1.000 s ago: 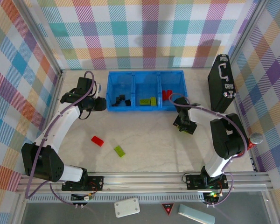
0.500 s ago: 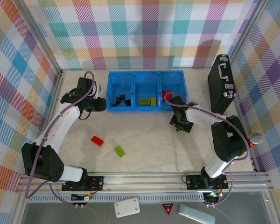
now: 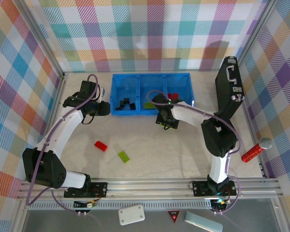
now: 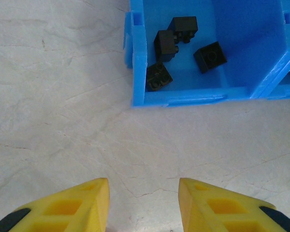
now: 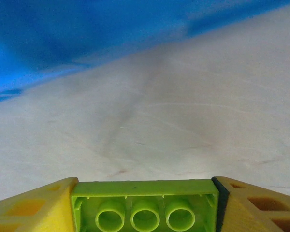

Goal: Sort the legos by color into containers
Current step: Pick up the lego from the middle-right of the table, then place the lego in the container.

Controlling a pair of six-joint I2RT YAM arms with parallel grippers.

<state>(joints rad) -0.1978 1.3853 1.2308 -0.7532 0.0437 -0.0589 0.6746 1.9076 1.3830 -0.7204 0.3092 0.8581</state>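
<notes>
My right gripper hangs just in front of the middle compartment of the blue bin, shut on a lime-green lego whose hollow underside faces the wrist camera. In the bin the left compartment holds several black legos, the middle one green legos and the right one red legos. My left gripper hovers left of the bin, its yellow fingers open over bare table, and the black legos lie just ahead of it. On the table lie a red lego and a green lego.
A black case with a handle stands along the right wall. A red glittery stick lies near the right edge. Checked walls close in the table on three sides, and a metal rail runs along the near edge.
My right arm has swung left from in front of the red compartment to the front of the middle compartment, carrying the green lego. The left arm has not moved.
</notes>
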